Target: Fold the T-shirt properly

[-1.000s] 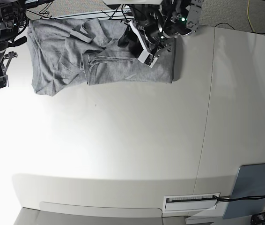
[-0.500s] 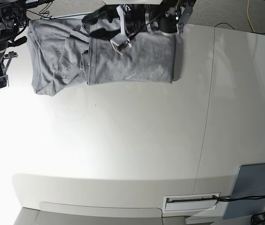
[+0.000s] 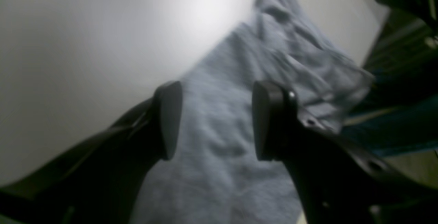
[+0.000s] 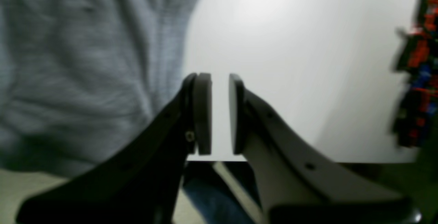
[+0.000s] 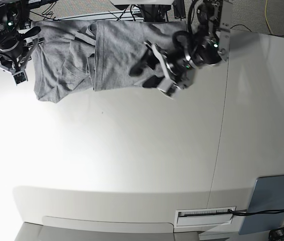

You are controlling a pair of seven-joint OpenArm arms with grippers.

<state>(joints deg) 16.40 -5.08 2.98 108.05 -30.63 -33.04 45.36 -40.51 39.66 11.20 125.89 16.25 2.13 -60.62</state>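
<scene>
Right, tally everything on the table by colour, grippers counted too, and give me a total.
Grey: 1, the T-shirt
Grey-blue: 1, the flat panel
White: 1, the label strip
Black: 2, the left gripper and the right gripper
Total: 5

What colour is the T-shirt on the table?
The T-shirt is plain heather grey; it shows best in the base view.

Soft, matt heather-grey cotton T-shirt (image 5: 122, 55), finely knitted and wrinkled, on a smooth white table (image 5: 132, 160) with a slight sheen. Matt black plastic pads (image 4: 202, 114); grey-blue flat matt panel (image 5: 272, 201).
</scene>
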